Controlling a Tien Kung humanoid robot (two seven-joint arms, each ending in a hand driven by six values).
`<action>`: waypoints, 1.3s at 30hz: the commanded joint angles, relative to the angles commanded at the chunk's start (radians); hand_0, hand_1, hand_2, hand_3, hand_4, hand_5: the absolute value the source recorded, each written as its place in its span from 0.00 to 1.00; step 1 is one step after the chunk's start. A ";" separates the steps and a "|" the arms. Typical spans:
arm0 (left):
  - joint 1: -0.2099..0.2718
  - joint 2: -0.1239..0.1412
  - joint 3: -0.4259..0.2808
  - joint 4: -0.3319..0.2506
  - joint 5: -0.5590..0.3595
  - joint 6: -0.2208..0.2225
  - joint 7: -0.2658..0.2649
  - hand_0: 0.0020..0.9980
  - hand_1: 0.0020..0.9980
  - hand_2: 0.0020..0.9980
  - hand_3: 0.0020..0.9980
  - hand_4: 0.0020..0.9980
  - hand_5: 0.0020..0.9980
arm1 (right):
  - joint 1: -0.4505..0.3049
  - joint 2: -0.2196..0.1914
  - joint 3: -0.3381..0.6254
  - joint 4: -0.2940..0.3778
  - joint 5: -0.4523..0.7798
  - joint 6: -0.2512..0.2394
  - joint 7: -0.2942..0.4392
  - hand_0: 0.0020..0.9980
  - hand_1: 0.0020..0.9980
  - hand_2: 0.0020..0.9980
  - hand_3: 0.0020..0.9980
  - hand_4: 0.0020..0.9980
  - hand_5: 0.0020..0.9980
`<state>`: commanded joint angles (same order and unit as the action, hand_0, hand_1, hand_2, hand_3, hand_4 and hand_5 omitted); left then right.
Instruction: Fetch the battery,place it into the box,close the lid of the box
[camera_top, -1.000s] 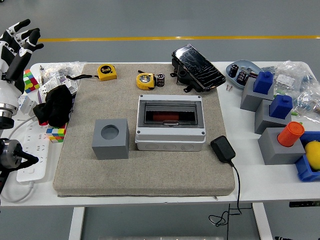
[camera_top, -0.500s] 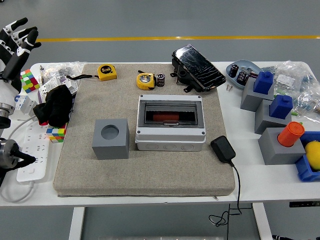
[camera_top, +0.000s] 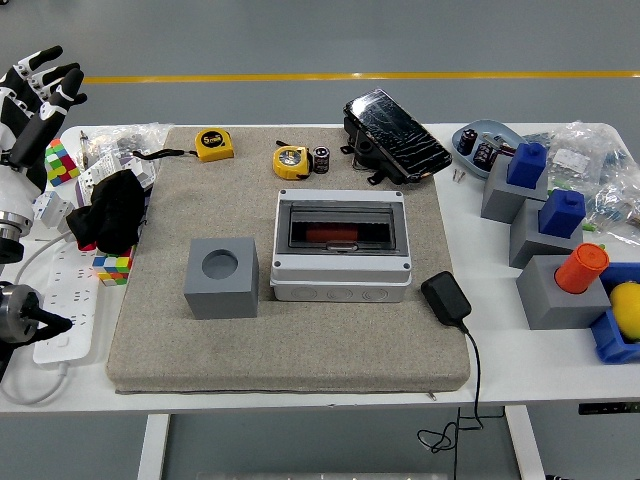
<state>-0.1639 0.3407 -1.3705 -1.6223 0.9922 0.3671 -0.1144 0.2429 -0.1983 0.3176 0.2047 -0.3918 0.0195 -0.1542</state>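
Observation:
A small black cylindrical battery (camera_top: 321, 159) stands on the beige mat at the back, right beside a yellow tape measure (camera_top: 291, 161). The grey box (camera_top: 341, 280) sits mid-mat. Its dark tinted lid (camera_top: 340, 226) lies flat over it, and something red shows through. My left hand (camera_top: 48, 75) is raised at the far left edge, well away from the battery and box, with its fingers spread and holding nothing. The right arm is out of view.
A grey cube with a round hole (camera_top: 221, 277) stands left of the box. A black charger (camera_top: 446, 297) lies to its right and a black case (camera_top: 396, 136) behind. Several blue and grey blocks (camera_top: 545, 215), a dish of batteries (camera_top: 480, 145), a power strip (camera_top: 65, 300) and a black cloth (camera_top: 110, 210) crowd the sides.
My left hand has drifted slightly at the left edge, staying spread. Nothing on the table has moved.

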 joint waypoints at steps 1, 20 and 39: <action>0.000 0.000 0.000 0.000 0.000 0.000 0.001 0.60 0.74 0.70 0.74 1.00 0.47 | 0.001 0.000 0.000 0.000 0.000 0.000 0.000 0.67 0.66 0.62 0.53 0.90 0.49; -0.002 -0.001 0.004 -0.002 0.007 -0.004 0.014 0.60 0.74 0.70 0.74 1.00 0.47 | 0.005 0.001 0.001 0.000 0.008 -0.001 0.002 0.67 0.66 0.62 0.53 0.90 0.49; -0.014 -0.007 0.017 0.012 0.001 -0.010 0.024 0.60 0.74 0.71 0.74 1.00 0.49 | 0.008 -0.007 0.013 -0.001 0.009 -0.002 0.004 0.67 0.66 0.62 0.53 0.90 0.49</action>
<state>-0.1774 0.3335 -1.3533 -1.6105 0.9932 0.3575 -0.0908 0.2514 -0.2050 0.3311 0.2042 -0.3825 0.0174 -0.1498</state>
